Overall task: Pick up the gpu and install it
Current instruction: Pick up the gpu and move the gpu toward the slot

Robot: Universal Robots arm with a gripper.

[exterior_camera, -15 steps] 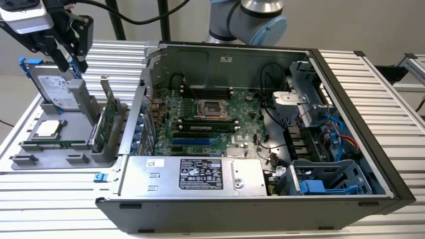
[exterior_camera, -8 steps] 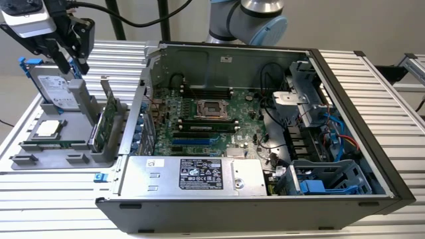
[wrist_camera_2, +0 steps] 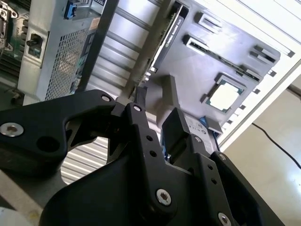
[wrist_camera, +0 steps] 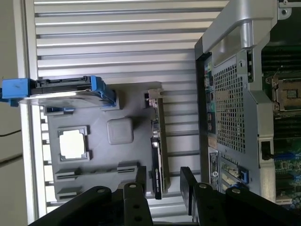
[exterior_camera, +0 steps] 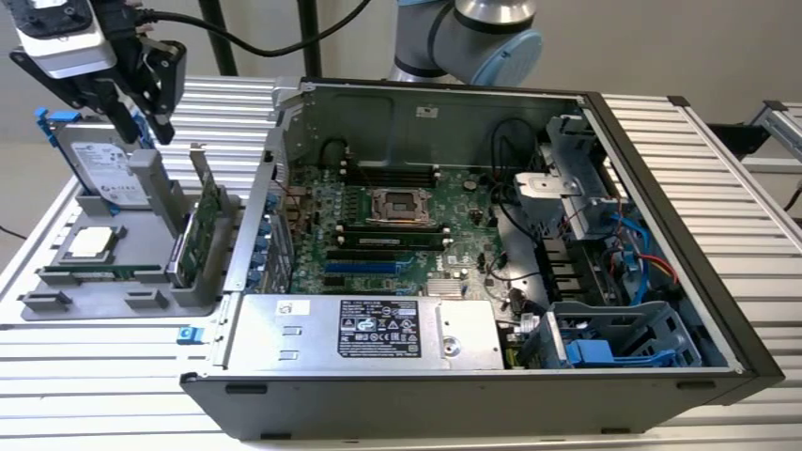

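Your gripper [wrist_camera: 163, 175] hangs released and empty beside the open computer case [exterior_camera: 376, 113], above the grey holder [wrist_camera: 101, 157] where the gpu [wrist_camera: 157, 141] stands on edge. If you descend off-centre, a finger likely strikes its top edge.

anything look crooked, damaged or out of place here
Nothing stands out. The gpu stands upright in its slot on the gray holder, the hard drive and processor chip sit in theirs, and the open hand hangs above them, empty.
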